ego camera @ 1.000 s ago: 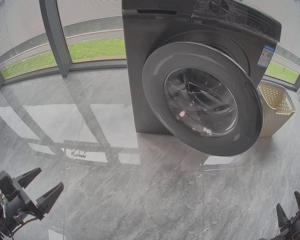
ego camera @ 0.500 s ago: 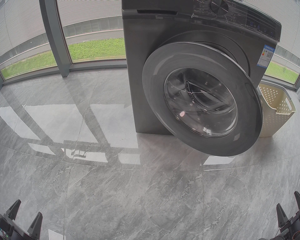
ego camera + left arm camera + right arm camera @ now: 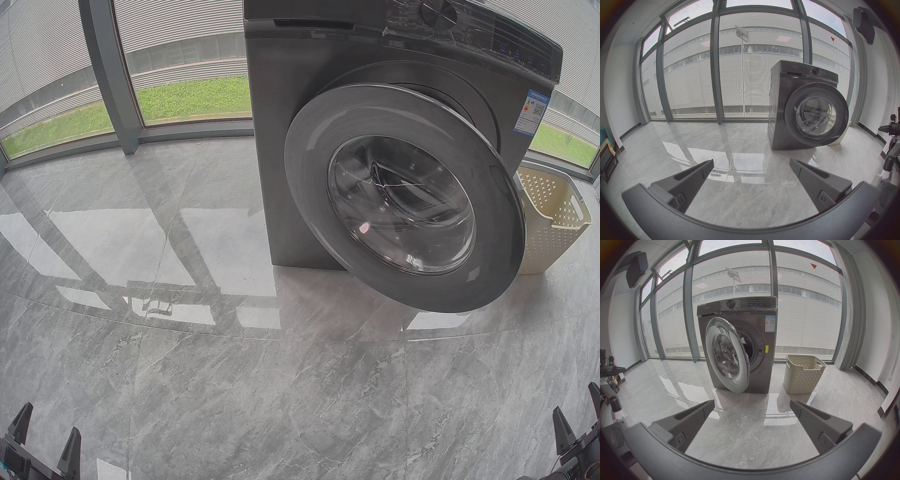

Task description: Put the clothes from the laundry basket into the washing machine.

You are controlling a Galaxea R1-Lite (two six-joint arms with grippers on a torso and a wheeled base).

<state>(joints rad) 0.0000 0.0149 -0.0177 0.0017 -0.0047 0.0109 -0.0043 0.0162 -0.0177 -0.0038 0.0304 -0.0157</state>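
From here the washing machine door point(image 3: 406, 200) stands wide open at 1 o'clock, across any straight reach to the drum opening point(image 3: 750, 345). The laundry basket point(image 3: 555, 215) sits at 2 o'clock, just beside the door's edge. Open floor point(image 3: 187, 375) runs from 9 to 12 o'clock.

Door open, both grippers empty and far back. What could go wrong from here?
1. The open door juts out and, in the head view, hides part of the laundry basket; an arm reaching there may clip it.
2. What lies in the basket is hidden by its wall, so a grasp may go in blind.
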